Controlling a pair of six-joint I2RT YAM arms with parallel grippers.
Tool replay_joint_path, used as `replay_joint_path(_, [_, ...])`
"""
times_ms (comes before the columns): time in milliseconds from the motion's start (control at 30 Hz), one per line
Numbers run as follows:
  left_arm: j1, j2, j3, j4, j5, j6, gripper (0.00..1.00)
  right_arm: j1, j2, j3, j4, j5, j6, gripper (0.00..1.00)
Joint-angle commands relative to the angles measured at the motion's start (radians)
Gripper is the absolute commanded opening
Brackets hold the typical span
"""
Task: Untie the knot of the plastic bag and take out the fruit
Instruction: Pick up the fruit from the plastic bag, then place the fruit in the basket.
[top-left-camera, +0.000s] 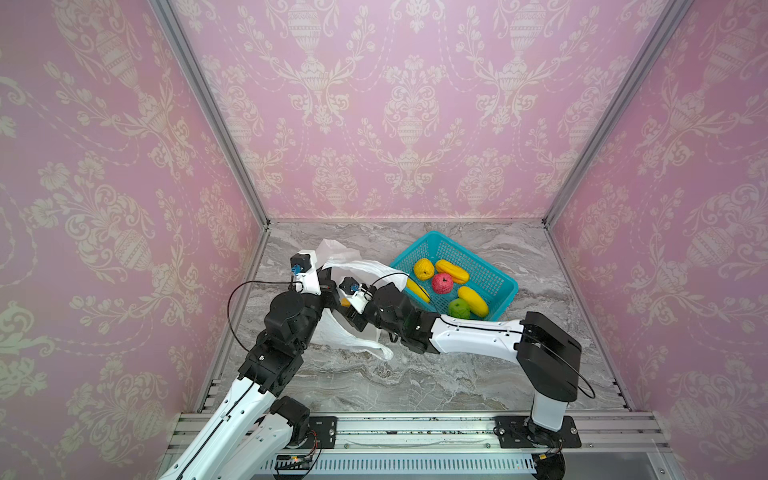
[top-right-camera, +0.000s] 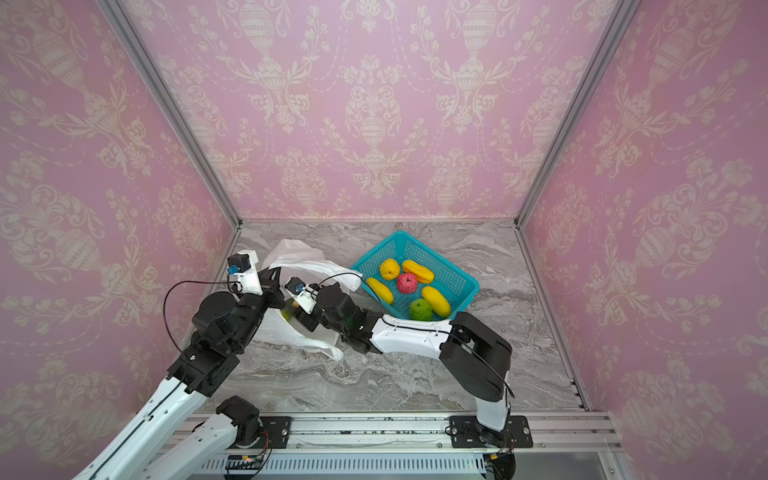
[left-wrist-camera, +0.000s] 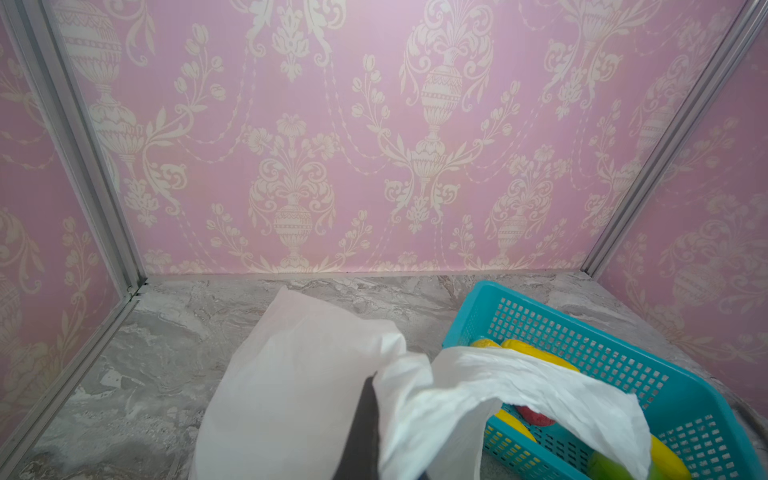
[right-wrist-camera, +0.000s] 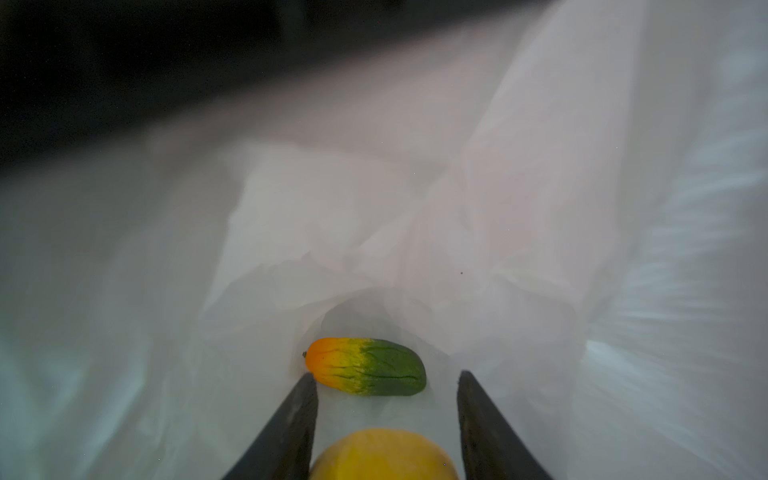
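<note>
a: where was the plastic bag (top-left-camera: 358, 266)?
b: on the marble table (top-left-camera: 415, 374), just beside the teal basket (top-left-camera: 486, 270), on the left arm's side. its mouth stood open, and one handle loop (top-left-camera: 361, 343) trailed loose on the table. the two wrists covered its middle in both top views.
a: and the left gripper (left-wrist-camera: 372, 386)?
b: closed tight on the bag's upper edge, holding it off the table. the left wrist view showed only one dark finger (left-wrist-camera: 361, 432). white film wrapped over the rest, so the other finger was hidden.
a: could you see the right gripper (right-wrist-camera: 387, 376)?
b: only partly from above. it was down inside the bag. its own wrist view showed two dark fingers standing apart, with a yellow fruit (right-wrist-camera: 382, 455) filling the gap between them and touching both, so it looked clamped on that. the frame's edge cut the fruit off, so its full shape was unclear.
a: anything else in there?
b: an orange-green fruit (right-wrist-camera: 365, 368) lay on the bag's floor just past the fingertips. it was close to one tip, but i couldn't tell whether they touched. the bag's walls around it were blurred.
a: and outside the bag?
b: six pieces of fruit (top-left-camera: 441, 283) sat in the basket: four yellow, one red, one green. in the left wrist view the raised film hid most of them.
</note>
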Motion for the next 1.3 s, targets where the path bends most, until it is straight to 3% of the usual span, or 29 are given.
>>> replay_joint_path(0, [0.006,-0.014,-0.016,-0.023,-0.050,0.007,0.00,-0.005,-0.101,-0.068,0.043,0.058,0.052,0.17])
replay_joint_path(333, [0.009,0.008,-0.021,-0.012,-0.054,0.009,0.00,-0.073,-0.207,-0.169,0.021,0.024,0.136,0.13])
replay_joint_path(567, [0.012,0.022,-0.016,-0.018,-0.048,0.008,0.00,-0.116,-0.460,-0.304,-0.028,0.006,0.188,0.14])
replay_joint_path(700, [0.014,0.035,-0.011,-0.018,-0.015,0.007,0.00,-0.198,-0.645,-0.420,-0.106,0.153,0.224,0.15])
replay_joint_path(800, [0.014,0.062,0.004,-0.023,0.031,0.008,0.00,-0.320,-0.703,-0.462,-0.199,0.237,0.292,0.17])
replay_joint_path(1000, [0.013,0.105,0.019,-0.009,0.137,0.013,0.00,-0.555,-0.528,-0.429,-0.309,0.201,0.436,0.16])
replay_joint_path(1267, [0.012,0.139,0.029,0.023,0.279,0.006,0.00,-0.591,-0.231,-0.343,-0.275,0.114,0.542,0.23])
